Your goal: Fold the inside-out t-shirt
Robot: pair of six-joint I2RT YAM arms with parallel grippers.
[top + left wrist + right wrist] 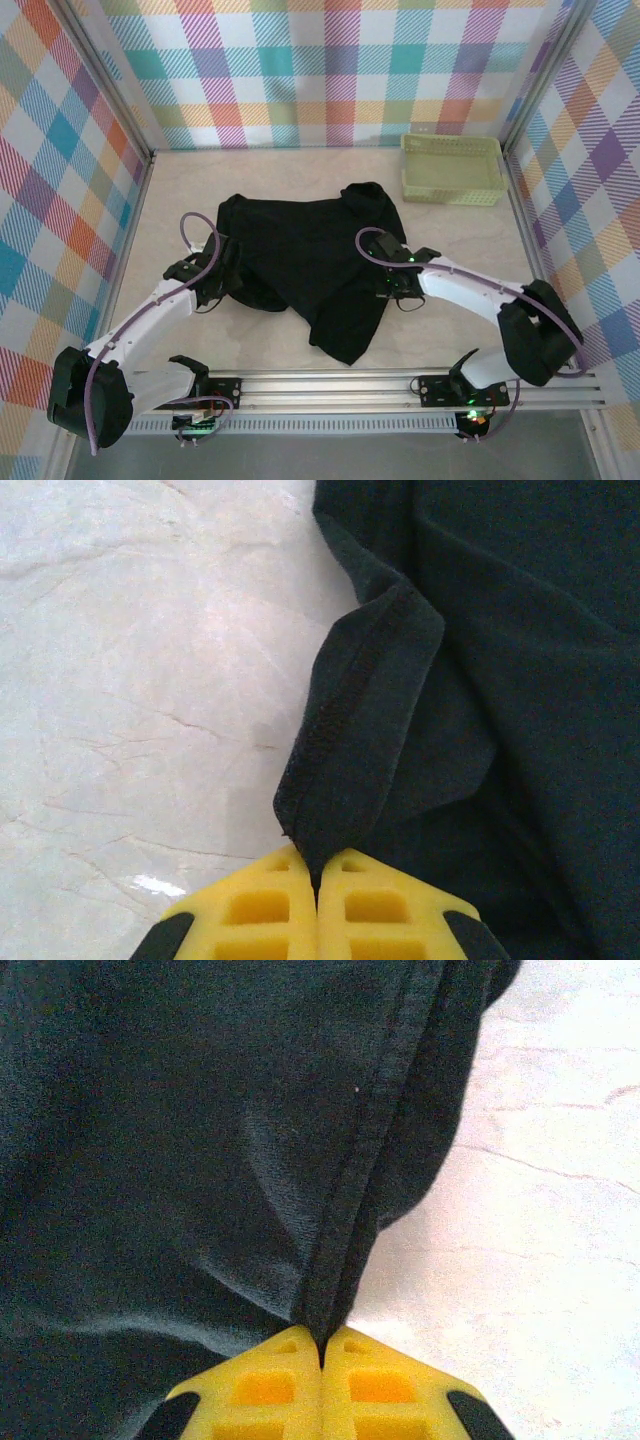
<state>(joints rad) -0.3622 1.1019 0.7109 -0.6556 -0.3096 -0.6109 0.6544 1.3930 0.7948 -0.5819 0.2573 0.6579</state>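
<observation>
Right now, gripping the inside-out t-shirt [310,250] with both claws. Clamping a stitched hem fold between the shut pads of the left gripper [317,868], on the cloth's left margin. Same story at the right gripper [322,1345]: clenched on a seamed edge at the right margin, with no gap visible between the yellow fingers [265,1390].

Geometry that matters: spans the stretch between the two grips, so running left-right across the middle of the table [470,330], roughly parallel to the near edge. Finding the bulk to the right of the left claw and to the left of the right claw. Equally close for both arms, already on it, roughly level with each other. Probably calls for lifting together and drawing apart to tension the cloth along that axis. Worth avoiding an uneven pull, likely to skew it.

Looks: plain black, soft, matte, rumpled rather than flat. Bunched near the left grip, with a hump toward the far edge on the right side and a loose tail trailing toward the near edge between the arm bases. Showing raised overlock stitching at both pinch points, consistent with being inside out. Cannot tell sleeve from hem for sure.

Also noting a pale green basket [452,168] in the far right corner, apart from the cloth.
</observation>
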